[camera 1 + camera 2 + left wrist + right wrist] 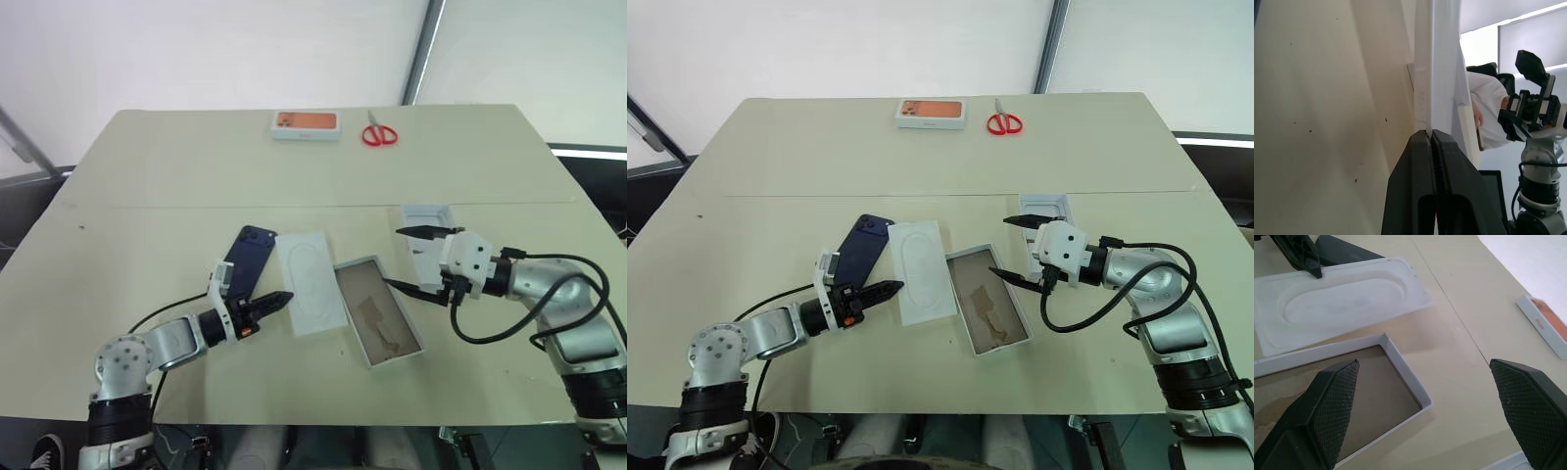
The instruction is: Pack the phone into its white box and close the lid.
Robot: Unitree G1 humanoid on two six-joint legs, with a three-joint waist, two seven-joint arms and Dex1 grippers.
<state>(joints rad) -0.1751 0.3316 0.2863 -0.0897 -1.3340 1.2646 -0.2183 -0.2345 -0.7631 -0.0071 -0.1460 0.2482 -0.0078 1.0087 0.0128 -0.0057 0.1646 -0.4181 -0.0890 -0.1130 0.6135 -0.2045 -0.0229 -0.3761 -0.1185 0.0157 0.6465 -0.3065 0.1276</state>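
Note:
The phone (250, 257), dark navy with its camera bump up, lies flat on the table left of centre. A flat white insert (312, 282) with an oval recess lies just to its right. My left gripper (290, 295) is shut, its tips pinched on the insert's near left edge (1425, 98). The white box (345, 269), a tray with a brown floor, lies open to the right of the insert. My right gripper (392, 257) hangs open over the box's far right corner, holding nothing. The lid (428, 212) lies behind it, hollow side up.
A white box with an orange picture (306, 124) and red scissors (379, 134) lie at the table's far edge. A person in a white top (1484, 98) is on the near side, behind my arms. The box sits close to the table's near edge.

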